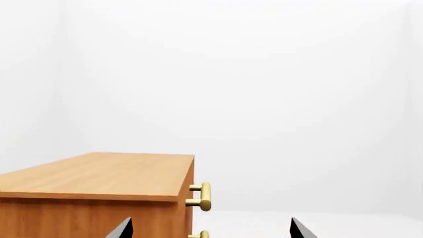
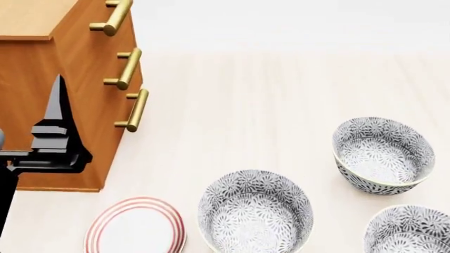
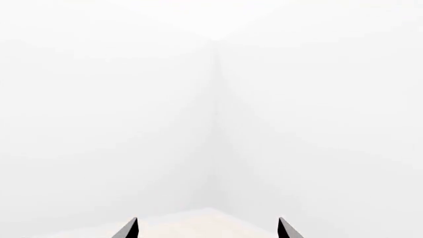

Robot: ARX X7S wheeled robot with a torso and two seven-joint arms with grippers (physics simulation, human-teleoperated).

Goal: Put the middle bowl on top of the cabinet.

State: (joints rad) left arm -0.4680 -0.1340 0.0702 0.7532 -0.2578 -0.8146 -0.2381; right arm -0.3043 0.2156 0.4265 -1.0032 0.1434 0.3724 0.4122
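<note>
Bowl (image 2: 254, 213) sits on table, apart from cabinet (image 2: 63, 79).

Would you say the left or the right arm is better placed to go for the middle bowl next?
Probably the left. The left gripper is open beside the cabinet, where the middle bowl must end up. The right gripper, also open, faces only blank wall and is absent from the head view.

Three deep round white bowls with dense grey-black floral patterning stood on the pale wooden surface: one nearest the plate (image 2: 255, 213), one farther back to the right (image 2: 382, 155) and one cut off at the lower right corner (image 2: 411, 232). There was one flat white plate with red rings (image 2: 137, 229). One orange-brown wooden cabinet (image 2: 42, 68) carried three brass bar handles (image 2: 130, 67).
</note>
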